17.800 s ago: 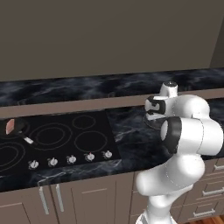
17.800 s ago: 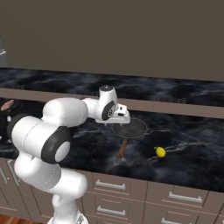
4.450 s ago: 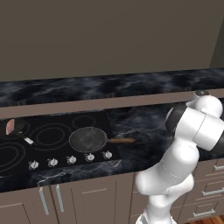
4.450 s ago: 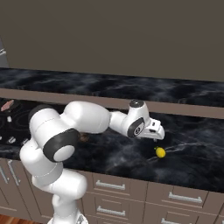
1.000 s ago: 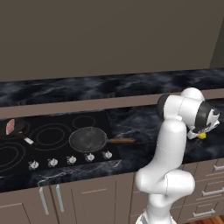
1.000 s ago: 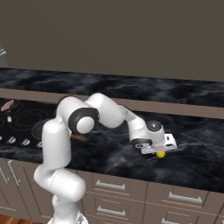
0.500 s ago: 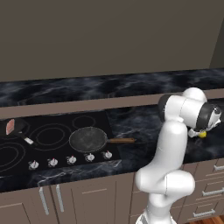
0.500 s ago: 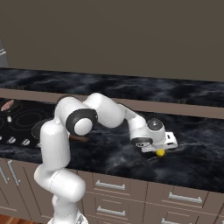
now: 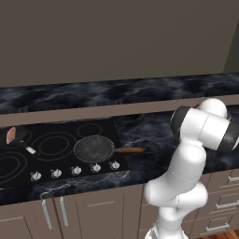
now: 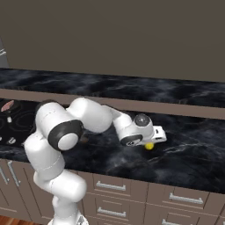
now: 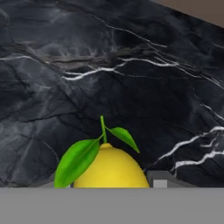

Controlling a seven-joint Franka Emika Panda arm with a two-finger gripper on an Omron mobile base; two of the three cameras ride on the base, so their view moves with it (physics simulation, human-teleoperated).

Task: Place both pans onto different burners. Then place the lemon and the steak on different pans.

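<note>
Lemon (image 11: 111,168) sits between the gripper (image 10: 150,143) tips above the counter (image 10: 189,149), seemingly clamped, so it is likely next; farther off, the grey pan (image 9: 94,148) rests on a burner, steak (image 9: 10,135) in the black pan, cooktop's far left.

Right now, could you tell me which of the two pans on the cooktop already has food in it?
The smaller black pan at the far left edge: the steak lies in it. The wider grey pan with the brown handle holds nothing.
</note>
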